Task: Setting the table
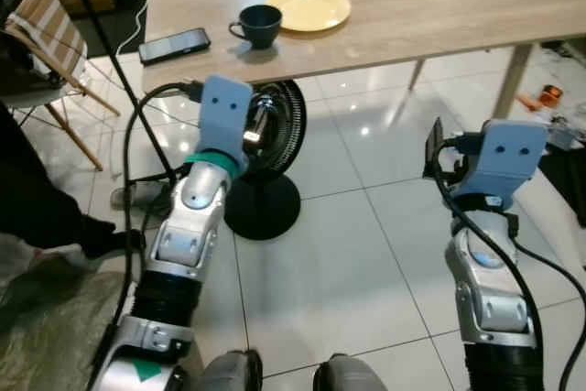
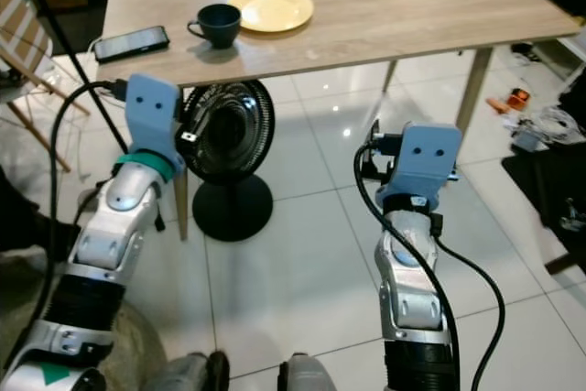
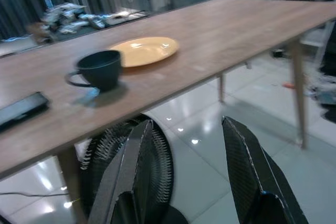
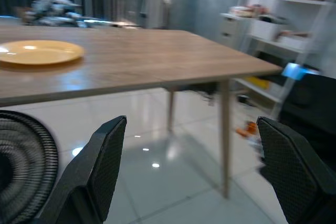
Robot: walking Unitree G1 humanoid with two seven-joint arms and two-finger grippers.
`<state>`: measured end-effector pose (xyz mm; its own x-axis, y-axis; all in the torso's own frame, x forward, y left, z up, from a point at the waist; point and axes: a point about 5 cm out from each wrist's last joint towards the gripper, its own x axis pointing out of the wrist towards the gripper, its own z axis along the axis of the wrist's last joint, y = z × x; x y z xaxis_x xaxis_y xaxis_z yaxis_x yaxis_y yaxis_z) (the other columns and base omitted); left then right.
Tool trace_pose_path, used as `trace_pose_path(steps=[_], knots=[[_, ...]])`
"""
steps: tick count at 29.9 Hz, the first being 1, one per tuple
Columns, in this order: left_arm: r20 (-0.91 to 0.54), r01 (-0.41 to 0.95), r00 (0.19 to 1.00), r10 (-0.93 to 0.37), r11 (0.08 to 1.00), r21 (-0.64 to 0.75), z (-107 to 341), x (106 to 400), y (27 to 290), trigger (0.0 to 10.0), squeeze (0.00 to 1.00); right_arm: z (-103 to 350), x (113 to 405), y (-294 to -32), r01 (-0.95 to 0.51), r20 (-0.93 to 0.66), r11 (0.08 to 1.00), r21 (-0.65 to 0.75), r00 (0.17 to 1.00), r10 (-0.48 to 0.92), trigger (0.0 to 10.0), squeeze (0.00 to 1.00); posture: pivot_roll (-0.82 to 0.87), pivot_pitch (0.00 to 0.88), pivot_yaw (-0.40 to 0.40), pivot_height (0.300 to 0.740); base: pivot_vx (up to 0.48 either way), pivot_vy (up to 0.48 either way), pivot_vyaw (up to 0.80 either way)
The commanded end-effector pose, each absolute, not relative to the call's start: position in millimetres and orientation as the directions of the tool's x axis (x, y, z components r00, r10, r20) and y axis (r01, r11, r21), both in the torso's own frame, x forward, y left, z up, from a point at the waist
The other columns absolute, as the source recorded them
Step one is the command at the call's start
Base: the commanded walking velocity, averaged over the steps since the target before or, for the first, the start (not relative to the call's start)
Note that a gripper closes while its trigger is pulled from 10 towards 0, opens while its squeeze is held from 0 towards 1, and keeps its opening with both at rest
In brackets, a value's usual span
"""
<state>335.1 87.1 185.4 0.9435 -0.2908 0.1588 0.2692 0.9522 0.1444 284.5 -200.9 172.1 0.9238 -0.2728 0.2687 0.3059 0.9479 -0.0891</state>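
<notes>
On the wooden table point(image 1: 412, 6) ahead of me lies a yellow plate point(image 1: 309, 6). A dark cup point(image 1: 257, 25) stands just to its left, handle turned left. Both arms are raised in front of the table, below its front edge and above the tiled floor. In the left wrist view my left gripper point(image 3: 186, 124) is open and empty, pointing toward the cup point(image 3: 100, 69) and plate point(image 3: 144, 50). My right gripper point(image 4: 191, 124) is also open and empty, facing the table's right end, with the plate point(image 4: 39, 51) off to one side.
A black phone point(image 1: 174, 45) lies on the table's left part. Under the front edge stands a black floor fan point(image 1: 275, 162), close to my left arm. A folding chair point(image 1: 46, 34), cables and a person's dark leg point(image 1: 37, 199) are at the left. Clutter lies by the right table leg point(image 1: 515, 75).
</notes>
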Motion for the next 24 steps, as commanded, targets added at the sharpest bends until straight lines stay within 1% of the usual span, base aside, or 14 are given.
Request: trace_pose_path(steps=[1,2,24], knots=[[0.149,0.258,0.949,-0.279,0.955,0.147,183.0,335.6,91.4,10.0,0.0,169.8,283.7,-200.0,0.3,0.257,0.95,-0.089,0.928,-0.269,10.0,0.0,-0.1,0.0,0.062,0.74,0.0,0.0,0.0],[0.149,0.258,0.949,-0.279,0.955,0.147,183.0,335.6,91.4,10.0,0.0,169.8,283.7,-200.0,0.3,0.257,0.95,-0.089,0.928,-0.269,10.0,0.0,-0.1,0.0,0.062,0.74,0.0,0.0,0.0],[0.117,0.252,0.955,-0.272,0.954,0.16,175.9,335.2,92.2,10.0,0.0,167.5,282.5,-201.4,0.302,0.242,0.95,-0.08,0.93,-0.276,10.0,0.0,-0.1,0.0,0.062,0.74,0.0,0.0,-0.8]])
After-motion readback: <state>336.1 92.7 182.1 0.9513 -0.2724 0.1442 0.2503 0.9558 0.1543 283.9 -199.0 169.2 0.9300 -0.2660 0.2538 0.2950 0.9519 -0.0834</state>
